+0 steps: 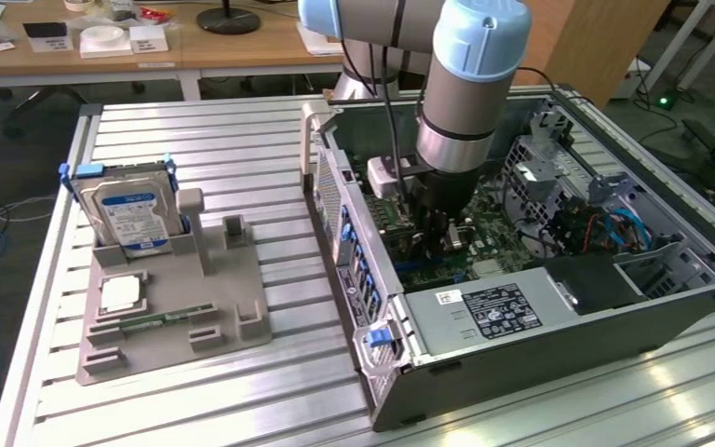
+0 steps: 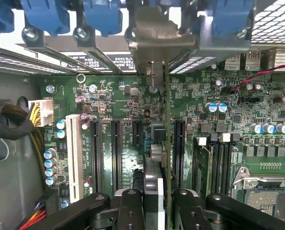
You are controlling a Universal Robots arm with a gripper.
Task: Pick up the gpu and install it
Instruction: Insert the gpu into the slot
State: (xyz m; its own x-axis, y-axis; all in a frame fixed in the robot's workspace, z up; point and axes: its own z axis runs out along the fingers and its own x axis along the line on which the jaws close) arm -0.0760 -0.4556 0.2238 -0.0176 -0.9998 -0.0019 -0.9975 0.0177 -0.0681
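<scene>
- Gripper [image 2: 152, 201] sits low inside the open computer case [image 1: 389, 372], its two dark fingers [image 2: 129, 207] clamped on either face of the gpu [image 2: 166, 129], which it holds on edge, straight down from the wrist.
- Seen from the wrist, the card runs as a thin green strip away from the fingers toward the rear wall of the case, its grey metal end bracket [image 2: 154, 43] up against the row of blue slot clips [image 2: 104, 14].
- Directly beneath the held card lies the green motherboard [image 2: 228, 124] with its row of long black expansion slots [image 2: 116, 153]; the card's lower edge appears to sit over or in one of them, but I cannot tell whether it is fully seated.
- From where I stand, the arm [image 1: 469, 93] drops steeply into the case, and the fingers are lost among the board's parts.
- Well away from the gripper, out on the slatted table [image 1: 209, 140], a grey holder [image 1: 171, 317] carries the silver hard drive [image 1: 128, 214] with its blue-white label and a slim green memory stick [image 1: 146, 321].
- Risk, as I judge it: if the card's edge is slightly off the slot line, pressing down could bend it or strain the slot.
- The bracket could also catch on the rear frame or a blue clip and tilt the card.
- Small capacitors [image 2: 211, 108] stand near the fingers; a sideways drift could knock them.
</scene>
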